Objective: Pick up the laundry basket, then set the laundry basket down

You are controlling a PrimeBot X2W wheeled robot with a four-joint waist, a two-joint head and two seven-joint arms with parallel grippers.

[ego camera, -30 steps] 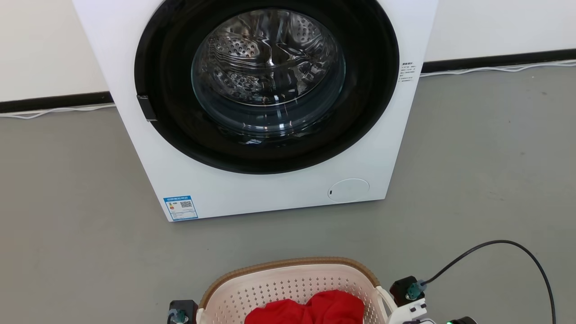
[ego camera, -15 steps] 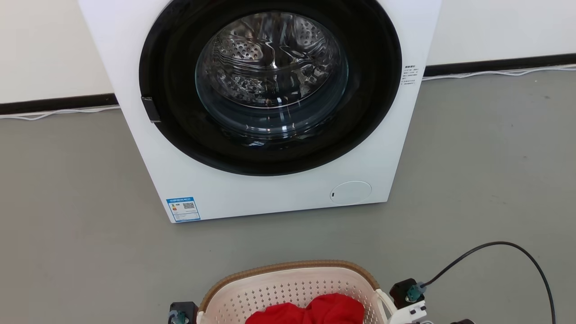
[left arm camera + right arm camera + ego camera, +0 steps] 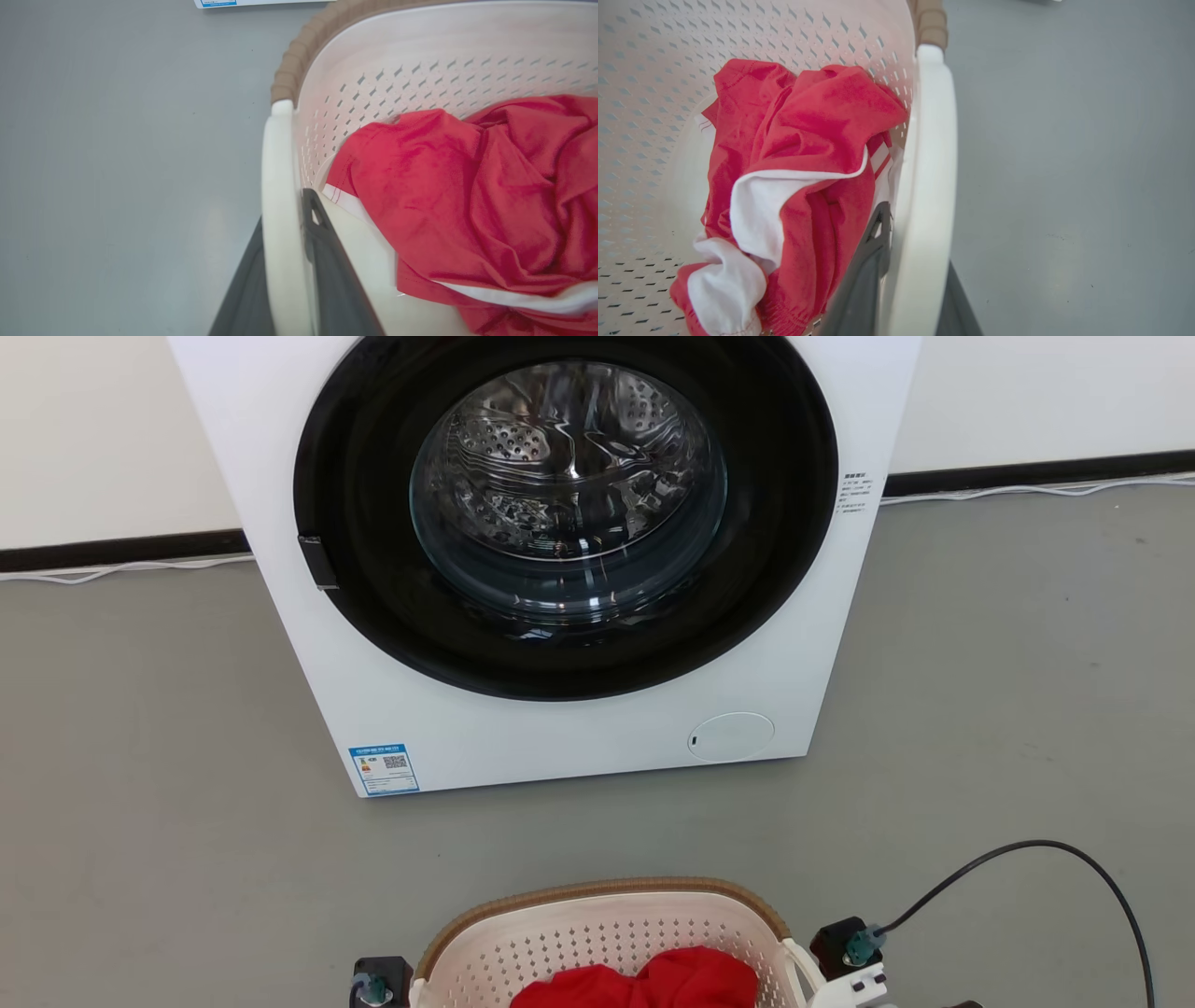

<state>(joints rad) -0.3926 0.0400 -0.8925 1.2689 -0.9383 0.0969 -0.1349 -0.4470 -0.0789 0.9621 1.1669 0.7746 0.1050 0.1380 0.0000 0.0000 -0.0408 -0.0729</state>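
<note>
Laundry basket (image 3: 597, 933) is just before the robot, betw. both hands, red cloth (image 3: 644, 980) inside. L hand (image 3: 285, 214) clamps its left loop handle (image 3: 278, 186), R hand (image 3: 915, 242) its right loop handle (image 3: 929, 140). Bare grey floor (image 3: 187, 803) ahead and to both sides; washer (image 3: 560, 747) well apart.

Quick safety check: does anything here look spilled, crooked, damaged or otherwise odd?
Nothing stands out. The cream perforated plastic laundry basket looks level, the crumpled red-and-white garment lies inside it, and the left gripper and right gripper each clamp a white loop handle, one finger on either side.
</note>
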